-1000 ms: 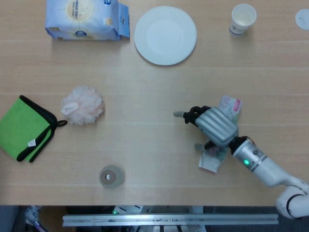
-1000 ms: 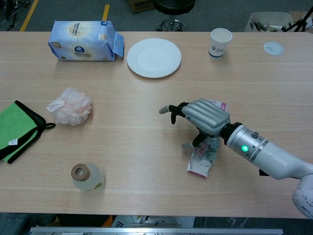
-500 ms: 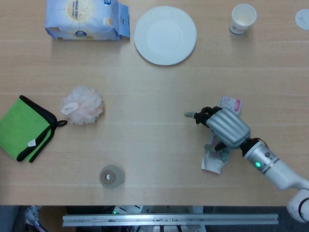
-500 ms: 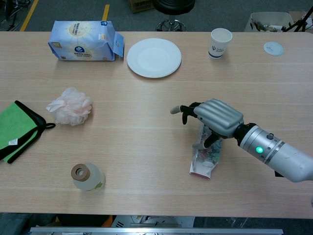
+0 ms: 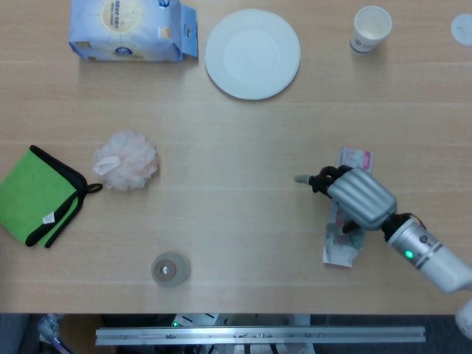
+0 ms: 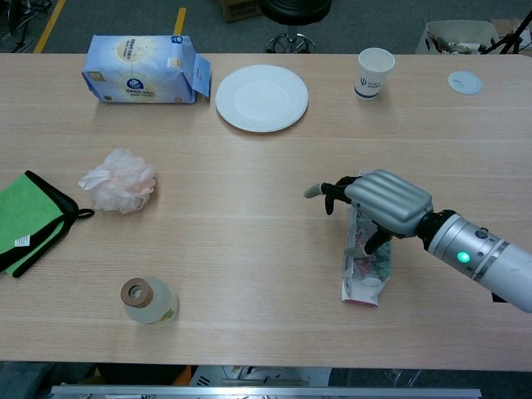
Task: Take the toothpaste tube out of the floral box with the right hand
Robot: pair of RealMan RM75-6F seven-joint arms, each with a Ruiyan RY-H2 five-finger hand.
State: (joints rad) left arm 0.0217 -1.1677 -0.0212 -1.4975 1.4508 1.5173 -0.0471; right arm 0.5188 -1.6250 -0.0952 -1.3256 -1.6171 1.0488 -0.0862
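The floral box (image 5: pixel 341 249) (image 6: pixel 366 278) lies flat on the wooden table at the right, its long axis running roughly front to back. Its pink far end (image 5: pixel 355 158) shows beyond my right hand (image 5: pixel 360 198) (image 6: pixel 386 202), which lies over the box's middle. The thumb reaches down onto the box while the other fingers (image 6: pixel 326 190) stretch out to the left, and the hand does not grip the box. No toothpaste tube is visible; the hand hides the box's middle. My left hand is in neither view.
A white plate (image 5: pixel 252 53), a paper cup (image 5: pixel 371 28) and a blue tissue pack (image 5: pixel 125 29) stand along the far side. A pink bath pouf (image 5: pixel 127 160) and a green cloth (image 5: pixel 33 193) lie at the left. A small capped bottle (image 5: pixel 170 269) stands near the front edge.
My right hand has slid to the right and slightly nearer the front edge. The floral box moved with it and turned to lie straighter front to back.
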